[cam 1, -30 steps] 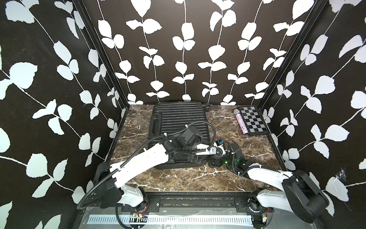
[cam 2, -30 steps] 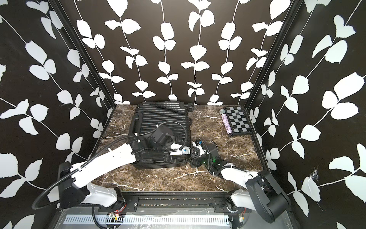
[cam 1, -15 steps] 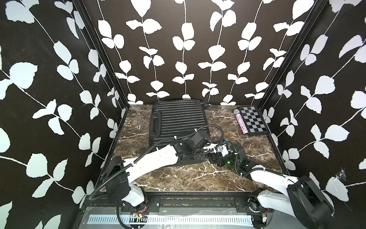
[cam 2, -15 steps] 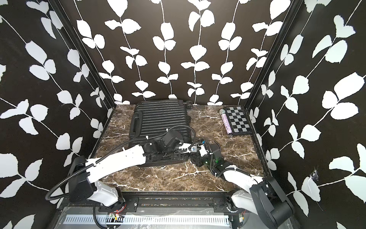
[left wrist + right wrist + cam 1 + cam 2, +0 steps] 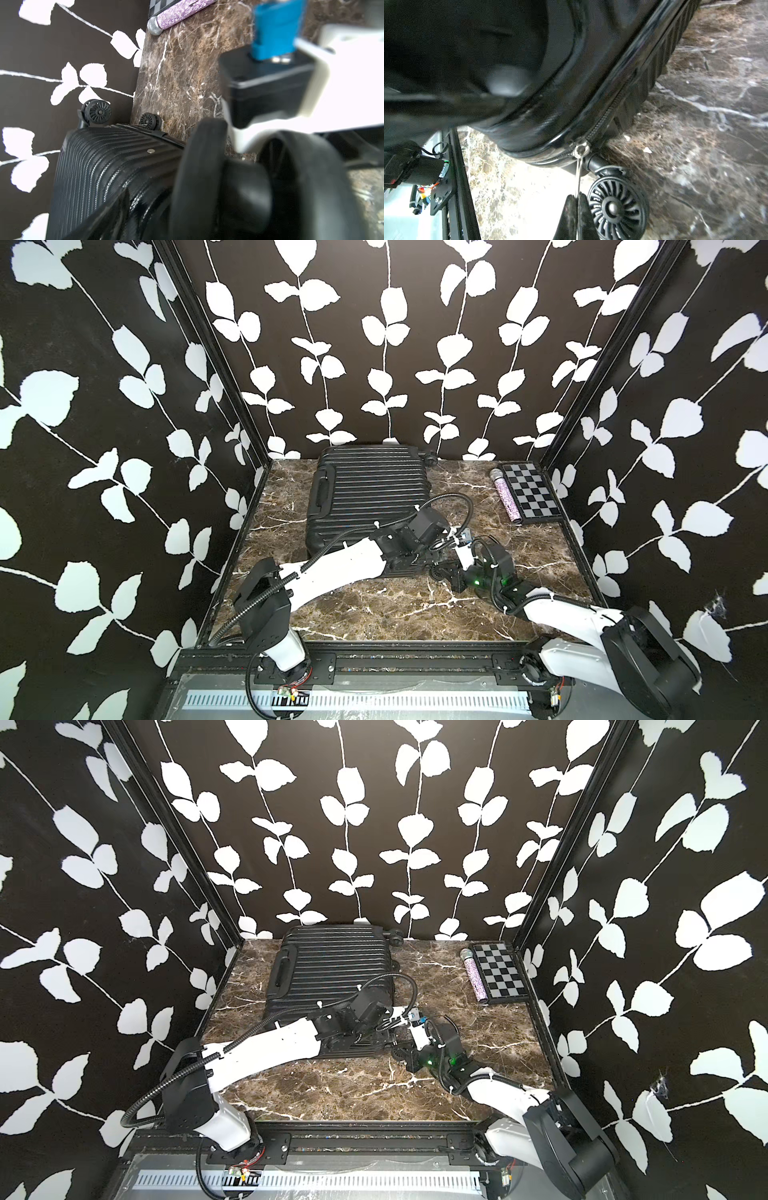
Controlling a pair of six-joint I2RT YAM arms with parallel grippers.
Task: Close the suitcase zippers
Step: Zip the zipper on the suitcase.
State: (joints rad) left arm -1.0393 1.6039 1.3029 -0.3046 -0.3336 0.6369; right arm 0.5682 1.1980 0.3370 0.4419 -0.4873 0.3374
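The right gripper [image 5: 576, 199] is pinched tight on a thin metal zipper pull [image 5: 579, 172]. The pull leads to the slider at the suitcase's [image 5: 370, 493] near right corner, beside a wheel [image 5: 614, 207]. From there the zippers [image 5: 604, 118] run lengthwise along the case's right side, away from this arm. The left gripper [image 5: 255, 158] is spread wide at that same corner, gripping nothing I can see.

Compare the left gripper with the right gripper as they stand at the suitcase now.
The left gripper has its jaws wide open; the right gripper has its jaws shut. The right gripper pinches the thin metal zipper pull beside a wheel; the left gripper grips nothing that I can make out. Shared: both sit close together at the same corner of the suitcase.
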